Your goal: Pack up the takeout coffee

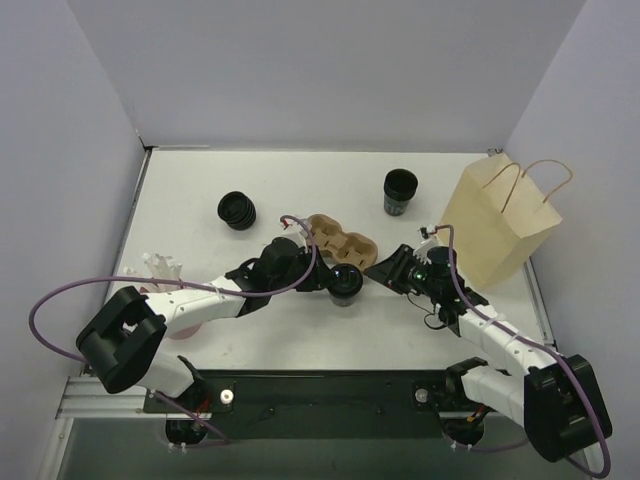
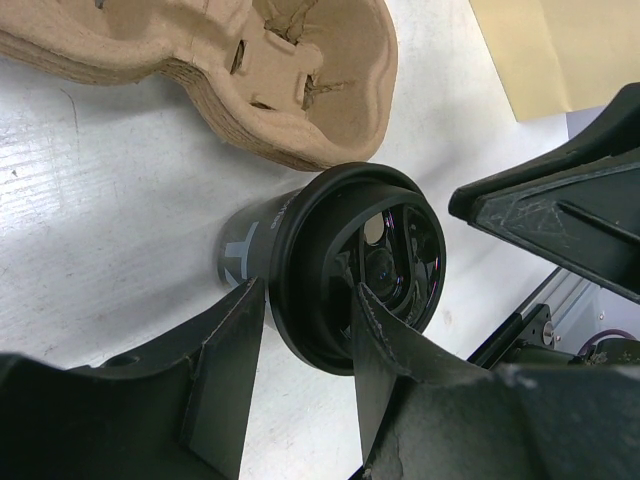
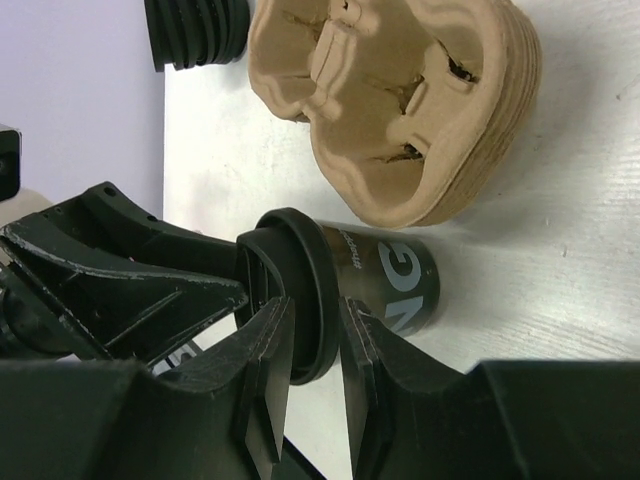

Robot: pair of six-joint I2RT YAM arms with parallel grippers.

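Black and lidded, the takeout coffee (image 1: 346, 286) sits near the middle of the white counter (image 1: 200, 180). It stands upright just beside the near edge of the brown pulp carrier (image 1: 340, 243), not in either well. The left pincer (image 2: 305, 340) is clamped on it at the lid, one finger behind the rim and the other across the lid's face. The right pincer (image 3: 316, 335) comes from the other side, its fingers straddling the lid's rim; I cannot tell whether they press or stand just clear. A stack of loose lids (image 1: 237, 210) and a stack of lidless cups (image 1: 400, 190) stand toward the far edge. A paper bag (image 1: 495, 225) stands by the right edge.
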